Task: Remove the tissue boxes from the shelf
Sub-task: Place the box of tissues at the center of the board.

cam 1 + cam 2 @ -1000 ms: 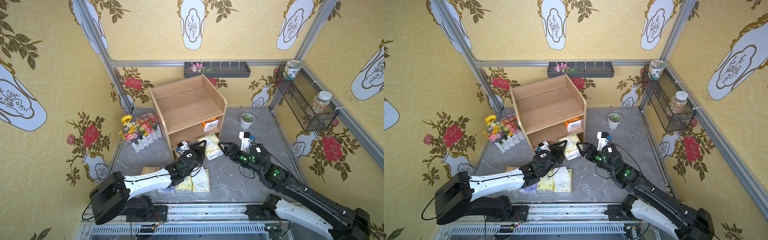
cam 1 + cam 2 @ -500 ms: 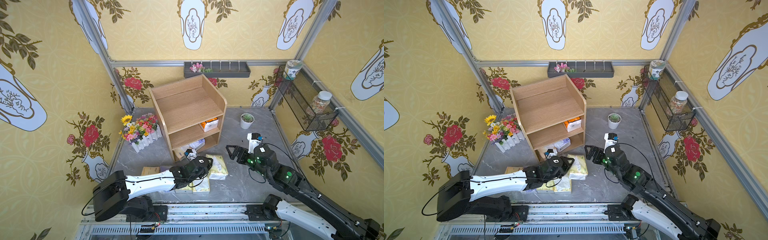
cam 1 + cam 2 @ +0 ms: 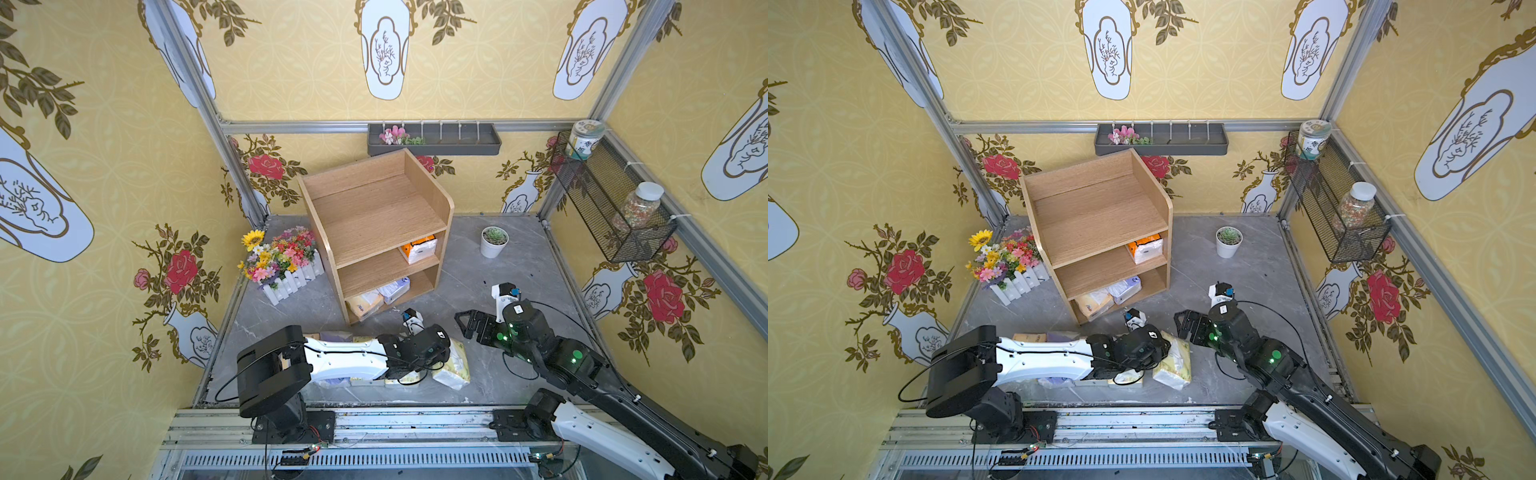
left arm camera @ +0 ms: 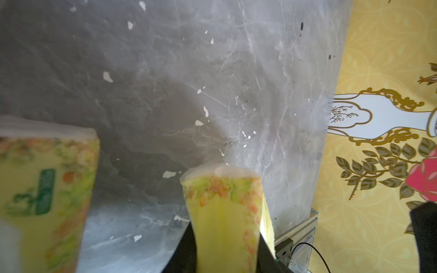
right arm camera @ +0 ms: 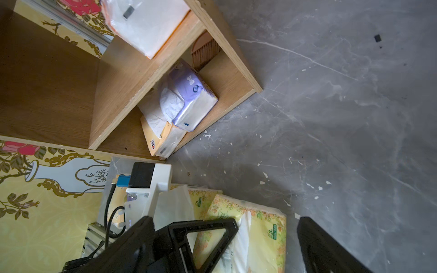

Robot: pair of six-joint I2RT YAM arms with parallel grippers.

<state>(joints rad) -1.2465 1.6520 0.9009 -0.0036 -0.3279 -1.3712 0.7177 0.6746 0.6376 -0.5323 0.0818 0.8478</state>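
The left gripper (image 4: 225,255) has its jaws clamped on a yellow pack (image 3: 455,368), down beside the pile (image 3: 407,377) at the table's (image 3: 498,282) front edge. The right gripper (image 3: 465,324) hangs near it, jaws wide apart and empty. On the shelf (image 3: 374,216) I count three packs: an orange pack (image 3: 419,249) on the middle tier, and a lavender pack (image 3: 395,289) and a tan pack (image 3: 363,303) touching on the bottom one. My worry is how near the arms are: a reach by the right could clip the left wrist or nudge the pile. The soft wrap might also slip from the pinch. The left arm covers most of the pile, so I can't count it, nor tell whether the yellow pack touches the table.
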